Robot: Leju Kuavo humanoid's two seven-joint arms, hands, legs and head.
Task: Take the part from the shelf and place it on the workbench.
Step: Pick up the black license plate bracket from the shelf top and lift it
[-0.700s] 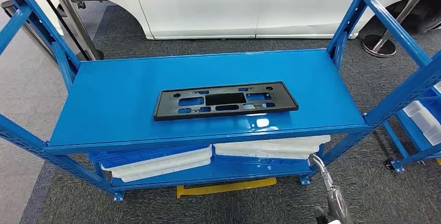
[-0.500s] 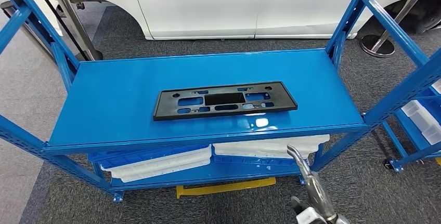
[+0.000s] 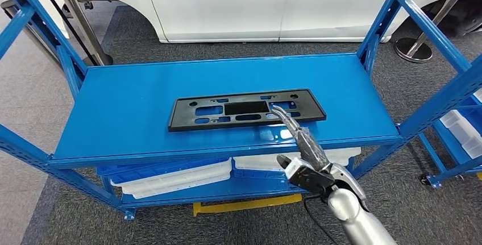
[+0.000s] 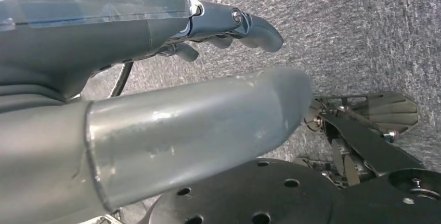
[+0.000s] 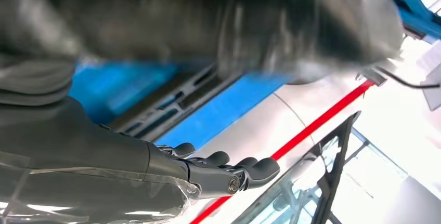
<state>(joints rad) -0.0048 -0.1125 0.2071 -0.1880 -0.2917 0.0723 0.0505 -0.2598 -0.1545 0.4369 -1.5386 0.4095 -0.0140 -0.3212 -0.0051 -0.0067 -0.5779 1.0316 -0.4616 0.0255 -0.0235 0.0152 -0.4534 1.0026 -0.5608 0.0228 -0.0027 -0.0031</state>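
The part is a flat black rectangular plate with several cut-outs, lying flat on the blue shelf top. My right hand reaches up from the front edge of the shelf with its fingers stretched out over the plate's near right portion, holding nothing. In the right wrist view that hand has straight fingers and the plate lies beyond it. My left hand hangs over grey carpet, empty, fingers loosely extended.
The blue rack has uprights at both ends and a lower level with white and blue trays. A white vehicle stands behind it. A second blue rack stands at the right. Yellow tape marks the carpet.
My right arm has risen from below the shelf front and stretched forward, so its fingers now reach over the plate's near right part. The plate has not moved.
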